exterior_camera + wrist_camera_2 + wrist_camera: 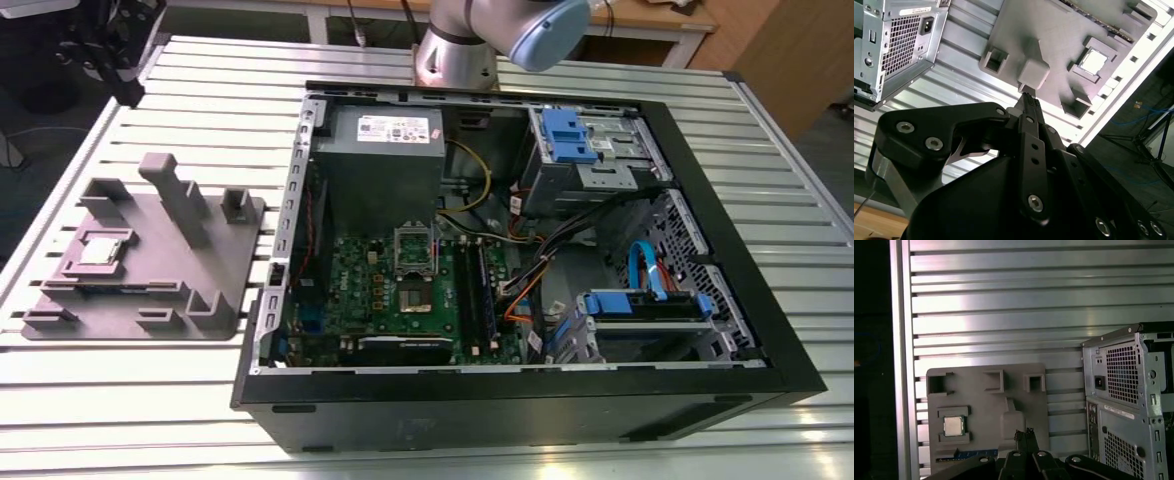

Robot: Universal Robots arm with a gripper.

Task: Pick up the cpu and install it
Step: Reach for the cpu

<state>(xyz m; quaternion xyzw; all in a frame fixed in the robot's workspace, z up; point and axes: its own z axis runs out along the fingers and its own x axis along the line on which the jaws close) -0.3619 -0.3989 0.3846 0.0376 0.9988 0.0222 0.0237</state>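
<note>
Cpu (106, 247) in pocket of grey fixture (158, 268)

Silvery-grey cpu (103, 247), grey fixture (230, 262), green motherboard (358, 272), black case (507, 402), blue drive clips (563, 130), silver ribbed table (134, 400)

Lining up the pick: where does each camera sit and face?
Exterior view: above the table, looking down on the open computer case and grey fixture; the arm shows beyond the case.
First wrist view: on the arm, behind the claw, facing the fixture.
Second wrist view: same, from another angle.
Shared: the cpu sitting in the fixture.
</note>
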